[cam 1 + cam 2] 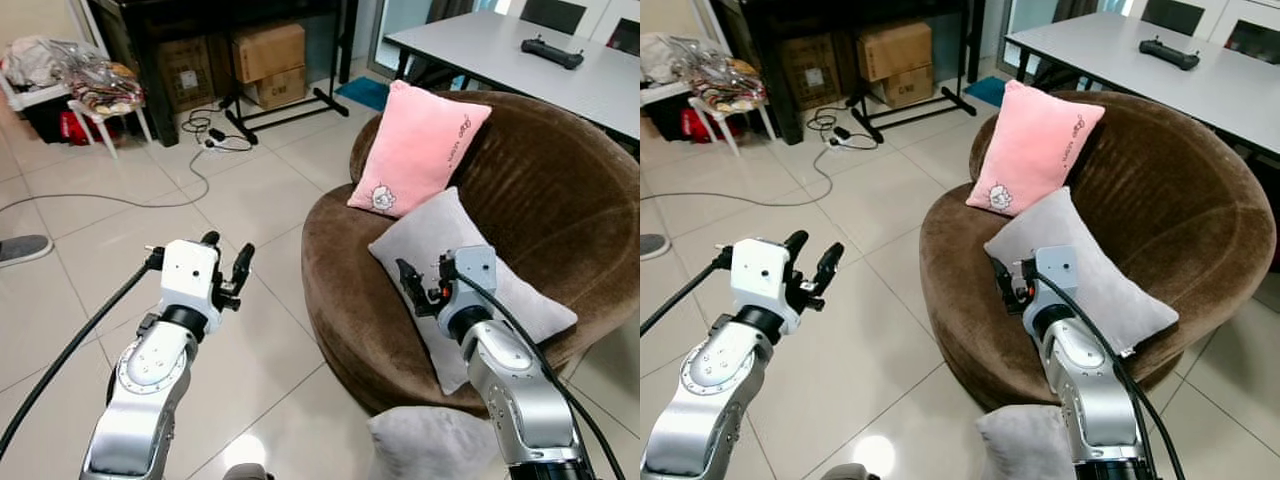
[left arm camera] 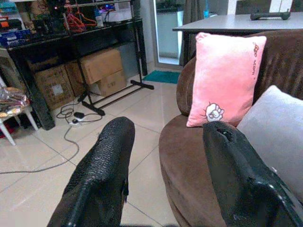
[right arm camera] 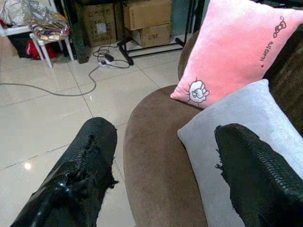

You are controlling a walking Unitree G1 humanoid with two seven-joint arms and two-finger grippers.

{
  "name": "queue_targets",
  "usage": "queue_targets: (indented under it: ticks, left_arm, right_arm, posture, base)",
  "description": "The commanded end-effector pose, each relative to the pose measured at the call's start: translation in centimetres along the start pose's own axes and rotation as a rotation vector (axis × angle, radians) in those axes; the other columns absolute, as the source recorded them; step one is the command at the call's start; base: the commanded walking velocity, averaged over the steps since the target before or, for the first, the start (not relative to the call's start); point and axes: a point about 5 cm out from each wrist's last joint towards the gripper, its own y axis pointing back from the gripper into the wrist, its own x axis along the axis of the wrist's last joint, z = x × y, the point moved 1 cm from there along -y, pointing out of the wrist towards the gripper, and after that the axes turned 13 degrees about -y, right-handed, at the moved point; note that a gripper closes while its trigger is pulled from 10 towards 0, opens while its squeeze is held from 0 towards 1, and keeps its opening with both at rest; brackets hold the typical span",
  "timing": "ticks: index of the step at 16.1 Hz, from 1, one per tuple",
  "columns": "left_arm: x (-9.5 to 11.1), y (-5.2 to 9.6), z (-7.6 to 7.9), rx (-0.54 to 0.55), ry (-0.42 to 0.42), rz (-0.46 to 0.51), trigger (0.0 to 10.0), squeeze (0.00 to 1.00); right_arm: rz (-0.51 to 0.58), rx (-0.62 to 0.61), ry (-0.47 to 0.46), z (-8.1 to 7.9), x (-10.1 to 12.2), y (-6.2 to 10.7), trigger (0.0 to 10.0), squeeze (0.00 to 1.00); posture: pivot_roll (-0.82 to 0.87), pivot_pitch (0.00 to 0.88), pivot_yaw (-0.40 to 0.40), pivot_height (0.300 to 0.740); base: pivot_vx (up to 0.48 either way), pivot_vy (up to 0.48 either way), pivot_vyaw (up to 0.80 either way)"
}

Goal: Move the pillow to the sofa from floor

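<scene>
A grey pillow [image 1: 430, 445] lies low at the near edge of the view, on the floor beside my right arm. The round brown sofa [image 1: 560, 190] holds a pink pillow [image 1: 418, 150] leaning on its backrest and a second grey pillow [image 1: 450, 250] on the seat. My right gripper [image 1: 425, 285] hovers open over the sofa's front edge, just before the grey pillow on the seat, holding nothing. Over the tiled floor left of the sofa, my left gripper [image 1: 228, 255] is raised and open, also empty. Both wrist views look toward the sofa and its pillows between spread fingers [image 2: 102, 175].
A white table [image 1: 590, 75] with a black controller [image 1: 552, 52] stands behind the sofa. Cardboard boxes [image 1: 268, 62] sit under a black shelf at the back. Cables [image 1: 195, 140] trail over the floor tiles. A white rack with clutter [image 1: 75, 80] and a shoe [image 1: 22, 248] are at the left.
</scene>
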Motion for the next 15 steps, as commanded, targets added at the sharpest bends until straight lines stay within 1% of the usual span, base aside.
queue_targets:
  ticks: [1,4,5,6,9,11,12,15]
  left_arm:
    - [0.0,-0.2,0.1,-0.002,0.004,-0.004,10.0,0.03]
    - [0.0,-0.2,0.1,-0.003,0.024,-0.004,10.0,0.03]
    - [0.0,-0.2,0.1,-0.007,0.028,-0.003,10.0,0.03]
    - [0.0,-0.2,0.1,-0.007,0.028,-0.003,10.0,0.03]
    - [-0.1,-0.2,0.1,0.0,0.023,-0.011,10.0,0.03]
    - [-0.2,-0.2,-0.2,0.024,0.014,-0.01,10.0,0.03]
    - [-0.2,-0.1,-0.3,0.033,0.011,-0.009,10.0,0.03]
    - [-0.3,0.0,-0.9,0.091,0.024,-0.001,10.0,0.04]
  right_arm:
    - [0.011,-0.011,0.009,0.2,0.1,0.2,10.0,0.0]
    - [0.011,-0.01,0.012,0.2,0.2,0.1,10.0,0.0]
    - [0.011,-0.01,0.013,0.2,0.2,0.1,10.0,0.0]
    - [0.012,-0.011,0.013,0.2,0.2,0.1,10.0,0.0]
    - [0.011,-0.012,0.016,0.2,0.2,0.1,10.0,0.0]
    - [0.025,-0.028,0.02,0.4,0.3,0.1,10.0,0.0]
    - [0.034,-0.038,0.02,0.5,0.4,0.1,10.0,0.0]
    - [0.092,-0.129,0.009,2.0,1.1,0.3,10.0,0.0]
  posture:
    - [0.1,0.0,-0.012,0.74]
    - [0.1,0.0,-0.016,0.74]
    - [0.1,0.0,-0.016,0.74]
    - [0.1,0.0,-0.016,0.74]
    - [0.1,0.0,-0.019,0.74]
    - [0.1,0.0,-0.022,0.74]
    - [0.1,0.0,-0.022,0.74]
    - [0.1,0.0,-0.027,0.74]
  base:
    - [0.0,0.0,0.0]
    - [0.0,0.0,0.0]
    - [-0.259,0.0,0.0]
    - [-0.307,0.0,0.0]
    - [0.0,0.0,0.0]
    - [0.0,0.0,0.0]
    - [0.0,0.0,0.0]
    - [0.0,0.0,0.0]
